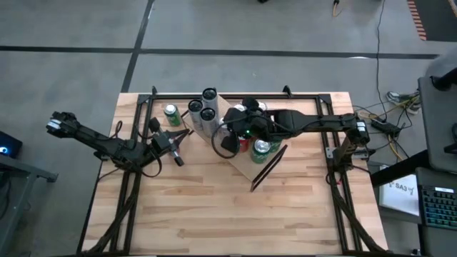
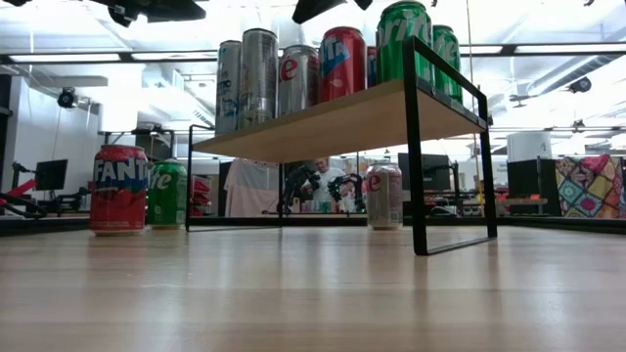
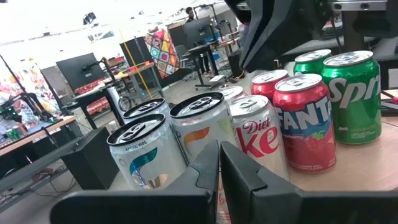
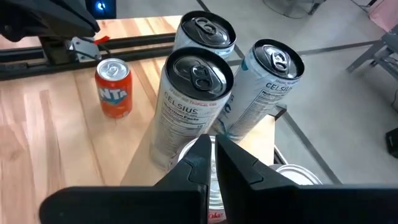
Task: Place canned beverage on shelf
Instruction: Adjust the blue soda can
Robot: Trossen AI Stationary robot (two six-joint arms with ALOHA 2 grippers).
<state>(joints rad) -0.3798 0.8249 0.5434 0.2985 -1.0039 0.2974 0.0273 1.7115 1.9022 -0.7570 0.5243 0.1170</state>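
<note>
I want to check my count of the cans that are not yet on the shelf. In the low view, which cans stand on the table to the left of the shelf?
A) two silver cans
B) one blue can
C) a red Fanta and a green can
C: the red Fanta can and a green can stand side by side on the table, left of the shelf.

A robotics lab or workshop is indicated: a wooden counter (image 1: 214,214) framed in black rails, bare concrete floor (image 1: 71,28), trailing cables (image 1: 389,107), monitors (image 3: 78,71) on workbenches, ceiling strip lights (image 2: 68,57).

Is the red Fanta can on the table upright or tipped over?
Upright. In the low view the Fanta can stands on its base on the tabletop, left of the shelf, label reading level.
</note>
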